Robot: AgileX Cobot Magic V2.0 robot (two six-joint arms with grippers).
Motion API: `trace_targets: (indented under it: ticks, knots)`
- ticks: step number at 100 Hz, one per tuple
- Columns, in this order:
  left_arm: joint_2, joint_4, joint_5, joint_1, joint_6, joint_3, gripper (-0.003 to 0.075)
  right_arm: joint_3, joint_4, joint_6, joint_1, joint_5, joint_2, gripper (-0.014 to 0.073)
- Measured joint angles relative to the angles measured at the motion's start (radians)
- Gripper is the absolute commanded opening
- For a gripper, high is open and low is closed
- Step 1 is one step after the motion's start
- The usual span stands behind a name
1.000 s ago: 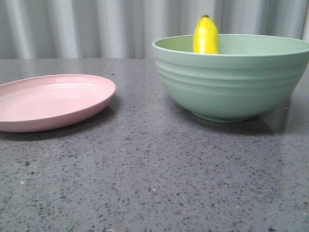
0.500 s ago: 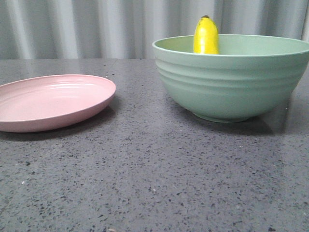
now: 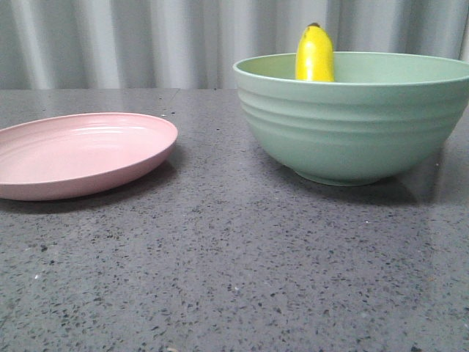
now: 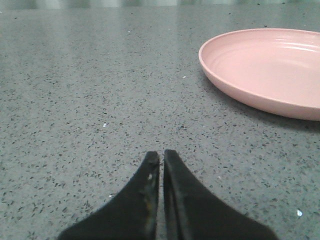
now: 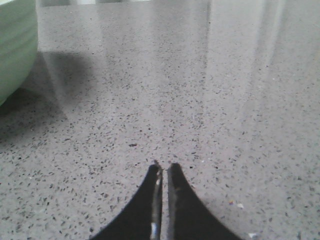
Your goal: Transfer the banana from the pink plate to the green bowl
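Banana stands inside green bowl, tip poking above far rim, toward worktop's back right. Pink plate empty, near left edge, well apart from bowl. Transfer looks done (judging by layout). Left gripper and right gripper both closed, holding nothing, low over bare worktop. Best move: stay clear of bowl, avoid nudging it.

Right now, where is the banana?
In the front view, the banana stands inside the green bowl on the right, its tip above the rim; the pink plate lies empty.
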Motion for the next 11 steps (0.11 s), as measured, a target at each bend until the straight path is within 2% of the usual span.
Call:
trace_targets:
  ticks: [11]
  knots:
    - [0.000,0.000,0.000,0.000,0.000,0.000,-0.0020,0.000,0.000,0.000,0.000,0.001,0.000,-0.0070]
